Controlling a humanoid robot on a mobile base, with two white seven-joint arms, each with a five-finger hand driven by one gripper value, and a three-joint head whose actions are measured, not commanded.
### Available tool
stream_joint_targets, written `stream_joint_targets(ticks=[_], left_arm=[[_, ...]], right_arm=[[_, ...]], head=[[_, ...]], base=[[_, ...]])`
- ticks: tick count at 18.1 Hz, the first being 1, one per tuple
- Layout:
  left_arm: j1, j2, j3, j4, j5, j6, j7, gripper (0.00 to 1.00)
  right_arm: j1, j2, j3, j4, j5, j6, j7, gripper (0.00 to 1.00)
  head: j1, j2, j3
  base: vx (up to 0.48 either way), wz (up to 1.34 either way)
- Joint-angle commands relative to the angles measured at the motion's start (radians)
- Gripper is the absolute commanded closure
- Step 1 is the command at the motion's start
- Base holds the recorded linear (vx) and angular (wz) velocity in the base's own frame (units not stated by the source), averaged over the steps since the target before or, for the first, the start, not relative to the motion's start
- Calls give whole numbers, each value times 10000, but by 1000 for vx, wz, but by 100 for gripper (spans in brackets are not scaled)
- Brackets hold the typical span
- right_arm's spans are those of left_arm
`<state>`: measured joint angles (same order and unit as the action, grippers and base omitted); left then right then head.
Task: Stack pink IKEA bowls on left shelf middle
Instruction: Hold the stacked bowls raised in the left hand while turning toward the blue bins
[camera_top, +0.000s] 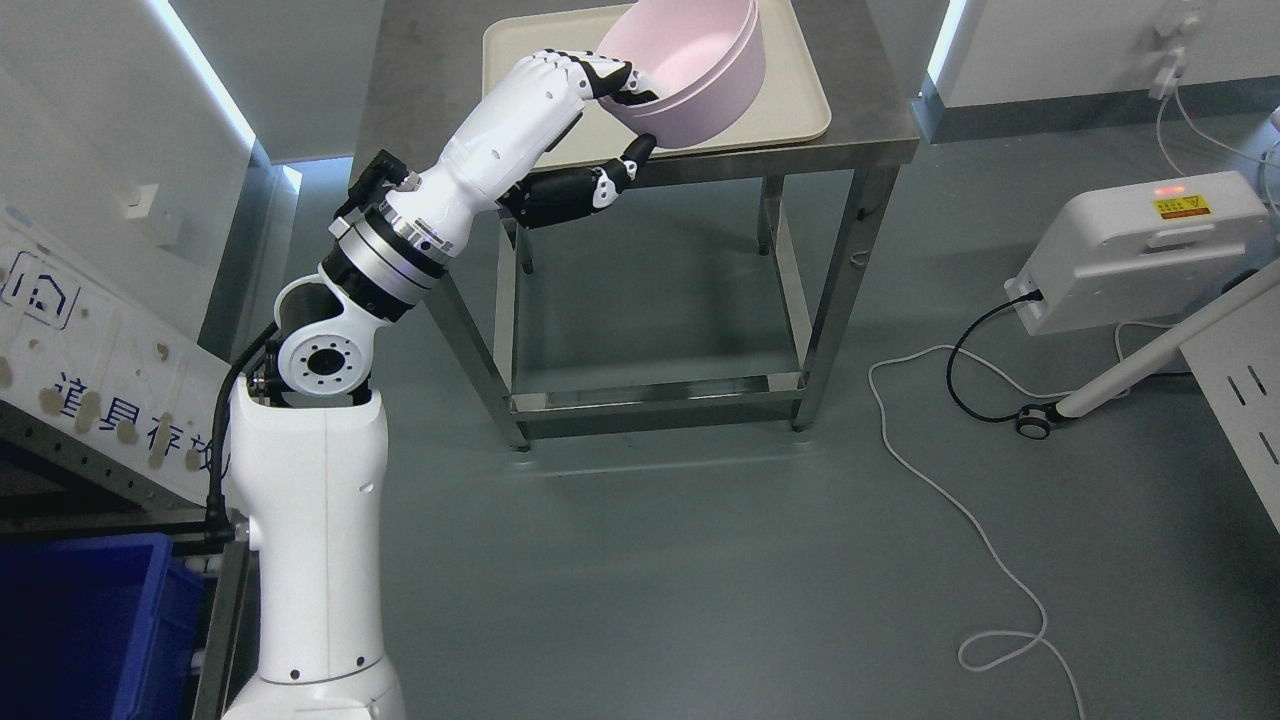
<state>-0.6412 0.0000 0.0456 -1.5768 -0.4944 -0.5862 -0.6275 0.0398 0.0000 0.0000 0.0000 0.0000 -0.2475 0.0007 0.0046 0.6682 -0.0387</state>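
Note:
A stack of pink bowls (692, 70) is tilted above a cream tray (800, 110) on a steel table (860, 140) at the top centre of the head view. My left hand (625, 115) is shut on the bowls' near rim, fingers over the edge and thumb under the wall, lifting that side. The left arm reaches up from the lower left. The right arm is out of view.
A shelf with a blue bin (85, 620) and a white labelled panel (100, 370) stands at the left edge. A white device (1140, 245) with cables on the floor (1000, 560) lies to the right. A white stand leg with a caster (1035, 420) reaches in.

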Motion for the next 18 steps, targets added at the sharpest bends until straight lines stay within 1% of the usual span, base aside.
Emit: stream_joint_targets(ticks=[1,18], left_arm=[[0,174,233,-1,-11,18,1,94],[-338,174,740,305,-11,49,1,93]], right_arm=[[1,-175,-46,-175,-15,5,-7,0],[1,-175,-46,-175,-15,5,-7,0]], head=[[0,0,0],[0,0,0]], base=[[-189,151],[-226,27]])
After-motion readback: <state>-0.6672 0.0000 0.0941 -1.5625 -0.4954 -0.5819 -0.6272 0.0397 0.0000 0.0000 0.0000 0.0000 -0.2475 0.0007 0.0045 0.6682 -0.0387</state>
